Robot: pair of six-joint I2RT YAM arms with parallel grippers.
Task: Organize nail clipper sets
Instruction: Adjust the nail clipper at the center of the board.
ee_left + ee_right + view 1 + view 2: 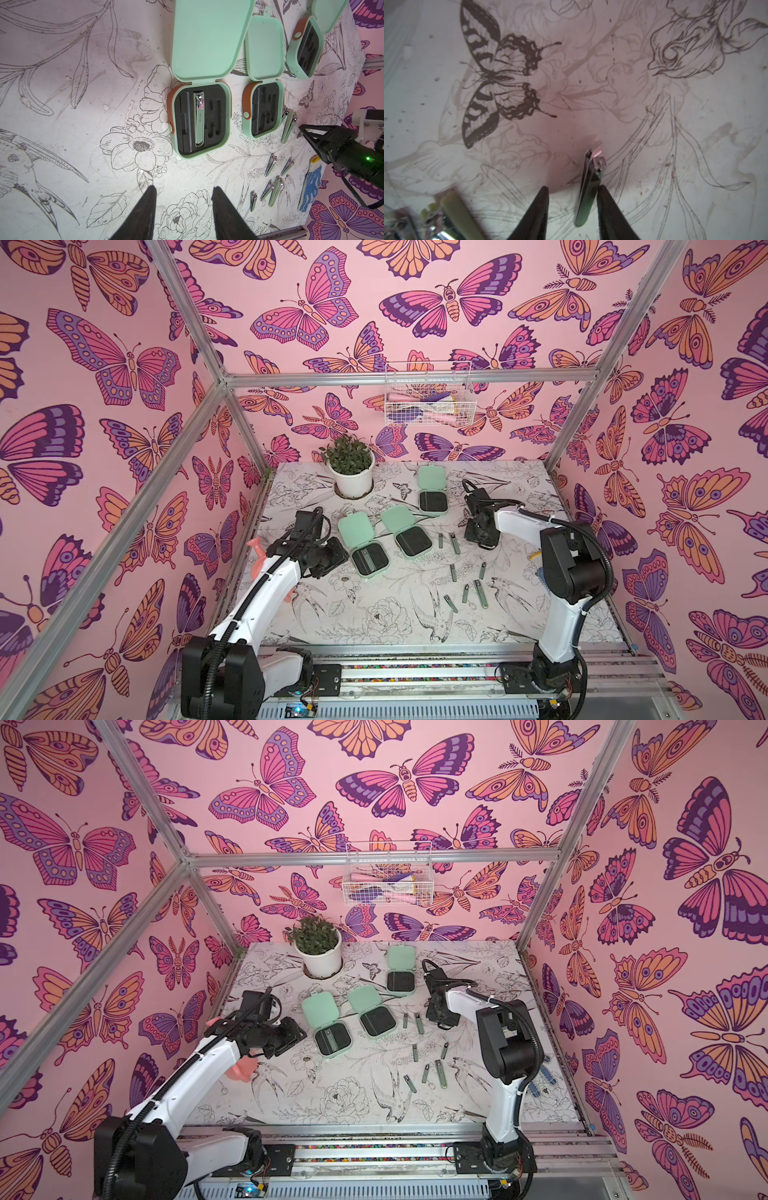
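Judged barely begun: only one seated clipper (198, 119) in the near case (228, 116), open like the middle case (280, 108) and far case (289, 60) beyond it (both apparently without clippers). Still to slot: seven loose clippers (465, 593) scattered to the right of the near case, then lids to shut. Left gripper (184, 190) just beside the near case, jaws apart, empty. Right gripper (573, 187) well right of the near case, jaws parted astride another clipper (588, 187), touching one finger, seemingly unclamped. Further right, a blue dotted glove (311, 187); left of the near case, a pink watering can (256, 549). Nothing blocking the slots.
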